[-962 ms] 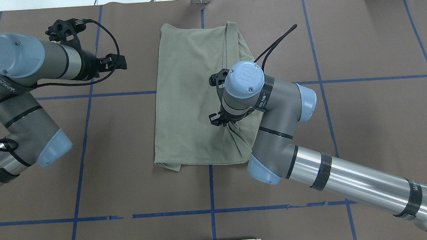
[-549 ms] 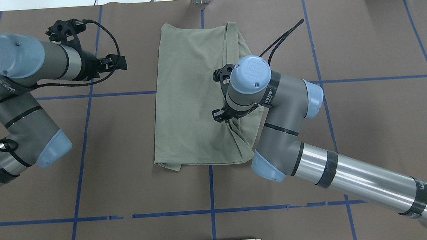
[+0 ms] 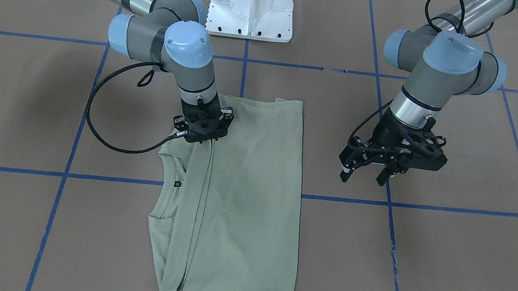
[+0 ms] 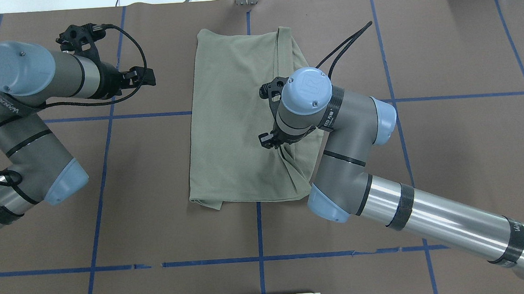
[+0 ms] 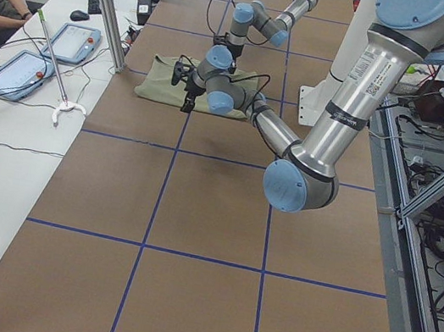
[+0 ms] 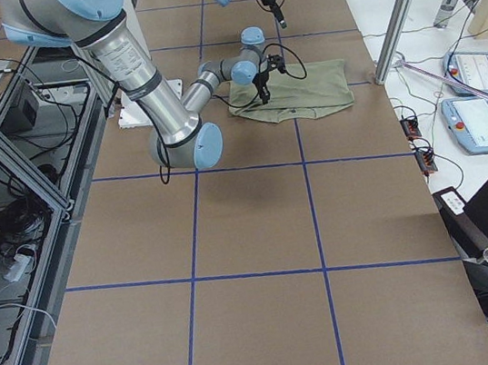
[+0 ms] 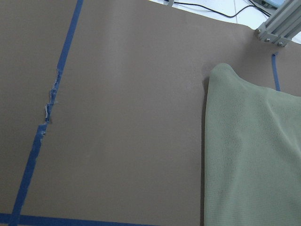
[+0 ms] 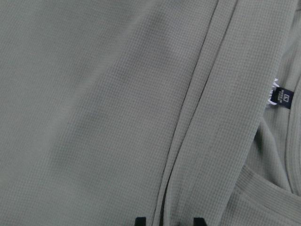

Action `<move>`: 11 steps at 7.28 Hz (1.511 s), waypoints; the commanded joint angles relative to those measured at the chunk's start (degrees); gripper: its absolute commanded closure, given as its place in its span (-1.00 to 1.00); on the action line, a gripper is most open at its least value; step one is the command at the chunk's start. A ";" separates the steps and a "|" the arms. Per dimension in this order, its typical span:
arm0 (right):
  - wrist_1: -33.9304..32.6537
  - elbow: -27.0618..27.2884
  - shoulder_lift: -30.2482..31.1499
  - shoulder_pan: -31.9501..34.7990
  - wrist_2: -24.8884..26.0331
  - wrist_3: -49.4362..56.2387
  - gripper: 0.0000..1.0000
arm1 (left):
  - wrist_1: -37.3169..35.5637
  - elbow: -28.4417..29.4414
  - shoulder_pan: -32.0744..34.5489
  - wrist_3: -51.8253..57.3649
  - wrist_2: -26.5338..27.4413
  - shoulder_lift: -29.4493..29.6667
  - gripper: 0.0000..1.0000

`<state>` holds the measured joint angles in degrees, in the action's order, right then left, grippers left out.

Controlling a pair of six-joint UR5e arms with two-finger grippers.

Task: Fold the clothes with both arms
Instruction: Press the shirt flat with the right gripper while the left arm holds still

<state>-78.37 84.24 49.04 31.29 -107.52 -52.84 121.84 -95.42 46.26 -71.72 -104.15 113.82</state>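
The brown paper-covered table, gridded with blue tape, carries the sage-green shirt at its centre, folded lengthwise into a long panel. In the front-facing view the right arm reaches in from the far left and stands over the shirt's far-left part. The left arm hangs over bare table to the shirt's right.

The right gripper points straight down onto the flap's long folded edge. Its fingertips sit a little apart with the ridge of cloth between them. Cloth lies slack below them and creases fan out from that spot, but the gripper has not yet pinched the fold. The left gripper is spread wide, holds nothing, and is well apart from the shirt.

The step looks like shifting or squaring this flap. A one-point pull on a soft knit puckers it, as those creases suggest. A low lift, slow travel parallel to the tape line, and a second grasp by the free gripper on the same edge would keep it even.

The fabric is a fine waffle knit, limp and matte, with rounded folds. A ribbed round collar peeks out on the left, bearing a small dark label.
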 commanded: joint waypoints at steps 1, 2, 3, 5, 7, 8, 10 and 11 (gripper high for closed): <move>0.06 -0.04 -0.18 -0.96 0.12 0.02 0.10 | -0.02 0.06 0.06 0.00 -0.08 0.00 -1.00; 0.06 -0.04 -0.18 -1.32 0.20 0.02 0.11 | -0.02 0.06 0.06 0.00 -0.08 0.00 -1.00; 0.06 -0.04 -0.09 -1.41 0.21 0.02 0.20 | -0.02 0.06 -0.02 0.00 -0.08 0.00 -1.00; 0.06 -0.05 0.35 -1.32 0.38 0.02 0.80 | 0.06 0.24 -0.03 0.00 -0.08 0.09 -1.00; 0.06 -0.04 0.61 -1.32 1.08 0.11 0.91 | 0.06 0.24 -0.03 0.00 -0.08 0.09 -1.00; 0.06 -0.04 0.70 -1.32 1.08 0.02 0.85 | 0.06 0.24 -0.03 0.00 -0.08 0.09 -1.00; 0.15 0.04 0.97 -1.32 1.08 0.02 1.00 | 0.06 0.24 -0.03 0.00 -0.08 0.09 -1.00; 0.06 0.83 1.23 -1.06 1.08 -0.07 1.00 | 0.06 0.24 -0.03 0.00 -0.08 0.09 -1.00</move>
<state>-78.25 84.47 50.03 30.06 -106.44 -52.84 121.90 -95.18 46.23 -71.72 -104.24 113.91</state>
